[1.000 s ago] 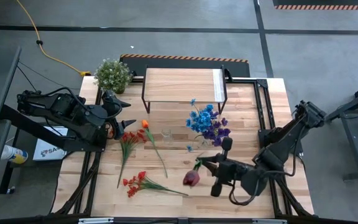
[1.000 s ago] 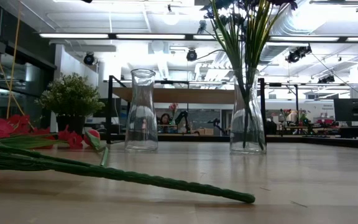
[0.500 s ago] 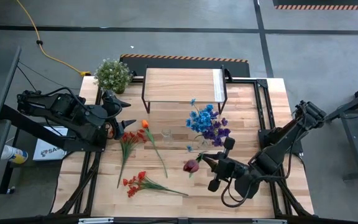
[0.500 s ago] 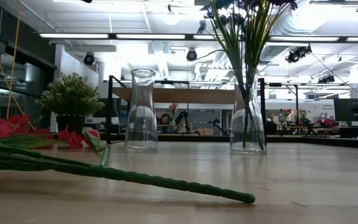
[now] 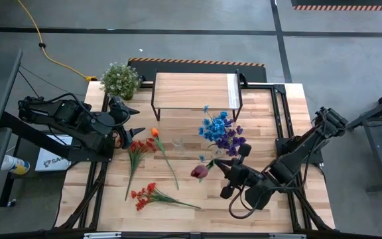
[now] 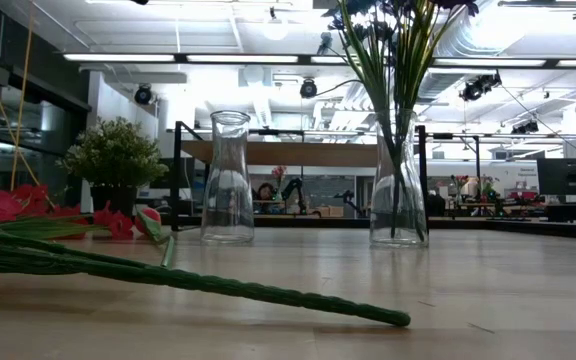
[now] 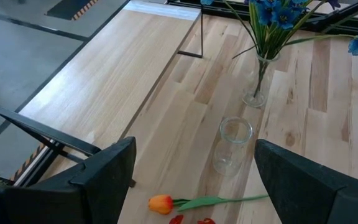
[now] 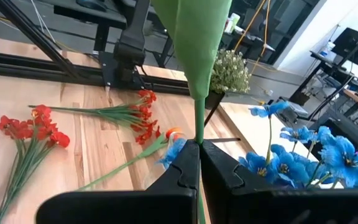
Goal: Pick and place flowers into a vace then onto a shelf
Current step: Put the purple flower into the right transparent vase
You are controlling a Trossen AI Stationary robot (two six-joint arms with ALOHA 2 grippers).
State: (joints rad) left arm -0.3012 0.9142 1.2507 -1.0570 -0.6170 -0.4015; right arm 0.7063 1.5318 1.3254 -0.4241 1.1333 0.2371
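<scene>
Right pincer (image 5: 219, 168) pinched tight on a dark-red flower (image 5: 199, 171) stem, at 5 o'clock of the bench (image 5: 257, 133). Left pincer (image 5: 136, 135) spread wide, empty, at 9 o'clock. Shelf (image 5: 194, 91) at 12; loose flowers (image 5: 152, 195) at 7.

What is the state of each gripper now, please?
Left gripper: open, holding nothing, at the table's left side near the orange flower.
Right gripper: shut on the dark red flower, held by its stem.

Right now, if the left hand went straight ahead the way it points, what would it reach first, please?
Probably the empty glass vase, which stands straight ahead of the open left hand; the orange flower lies nearer but lower, so depth is uncertain.
</scene>
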